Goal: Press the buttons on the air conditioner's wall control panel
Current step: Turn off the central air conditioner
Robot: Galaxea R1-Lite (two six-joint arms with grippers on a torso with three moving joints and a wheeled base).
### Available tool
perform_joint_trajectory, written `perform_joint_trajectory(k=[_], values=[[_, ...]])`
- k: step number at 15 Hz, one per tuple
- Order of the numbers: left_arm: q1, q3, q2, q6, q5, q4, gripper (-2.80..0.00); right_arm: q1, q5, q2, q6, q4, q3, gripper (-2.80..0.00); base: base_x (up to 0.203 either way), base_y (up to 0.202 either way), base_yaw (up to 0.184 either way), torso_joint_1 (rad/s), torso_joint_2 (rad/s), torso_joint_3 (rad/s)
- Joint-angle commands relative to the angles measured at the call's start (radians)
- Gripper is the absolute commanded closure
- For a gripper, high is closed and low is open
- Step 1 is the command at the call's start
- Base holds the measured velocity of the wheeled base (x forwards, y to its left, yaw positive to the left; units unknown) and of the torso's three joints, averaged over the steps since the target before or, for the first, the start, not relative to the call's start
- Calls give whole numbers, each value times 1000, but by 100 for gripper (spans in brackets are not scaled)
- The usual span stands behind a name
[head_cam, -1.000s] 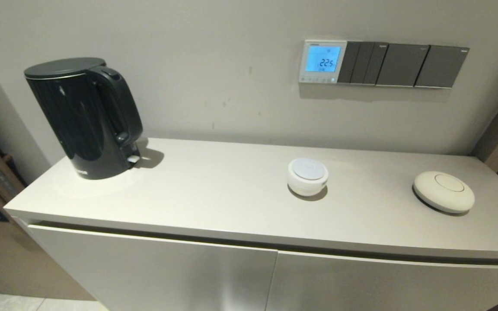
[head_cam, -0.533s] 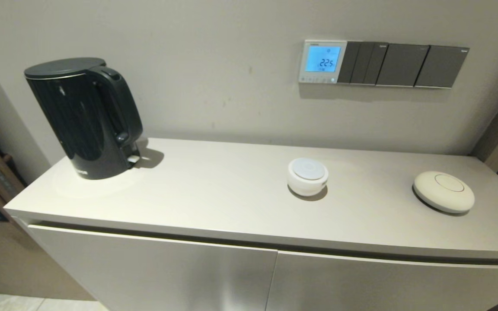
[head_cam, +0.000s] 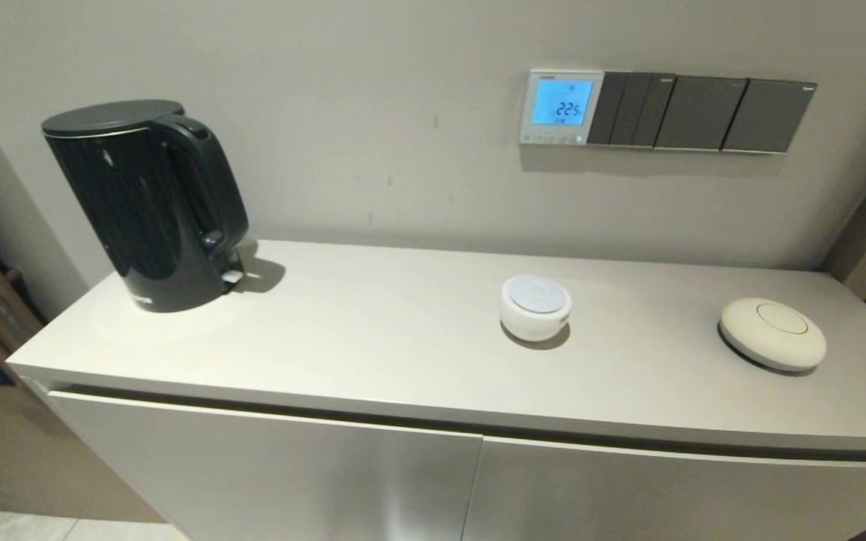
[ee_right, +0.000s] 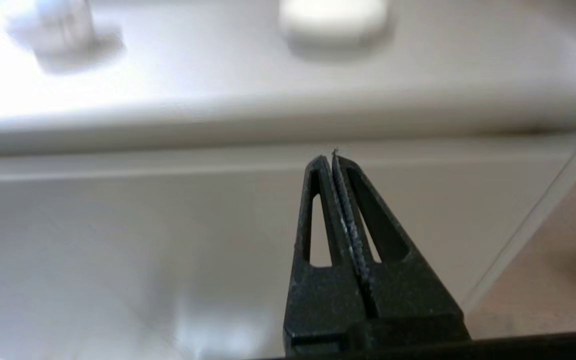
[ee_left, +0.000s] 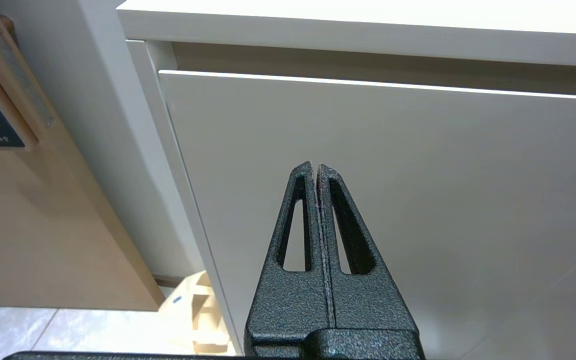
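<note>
The wall control panel [head_cam: 561, 107] is a small white-framed thermostat on the wall above the counter, its screen lit blue with digits. A row of tiny pale buttons [head_cam: 551, 138] runs along its bottom edge. Neither gripper shows in the head view. My left gripper [ee_left: 315, 167] is shut and empty, low in front of the cabinet door. My right gripper [ee_right: 331, 159] is shut and empty, in front of the cabinet just below the counter's front edge, far from the panel.
Dark grey switch plates [head_cam: 700, 114] sit right of the panel. On the counter [head_cam: 373, 353] stand a black kettle [head_cam: 147, 203], a small white round device [head_cam: 535, 306] and a flat cream disc [head_cam: 772, 333]. The right wrist view also shows the white device [ee_right: 48, 22] and the disc [ee_right: 333, 17].
</note>
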Motion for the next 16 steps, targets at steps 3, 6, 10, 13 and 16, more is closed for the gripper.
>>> perform_joint_trajectory(k=[3,6,10,13,16], values=[[1,0,0,0,0,0,0,-10,-4,300,3,-107,-195,0,0,0,0,0,0,0],[1,0,1,0,0,0,0,-52,-18,517,18,-195,-349,0,0,0,0,0,0,0],[0,0,0,0,0,0,0,-102,-56,779,53,-301,-476,0,0,0,0,0,0,0],[1,0,1,0,0,0,0,-84,-112,931,80,-424,-497,0,0,0,0,0,0,0],[0,0,0,0,0,0,0,16,-225,1063,89,-576,-520,0,0,0,0,0,0,0]])
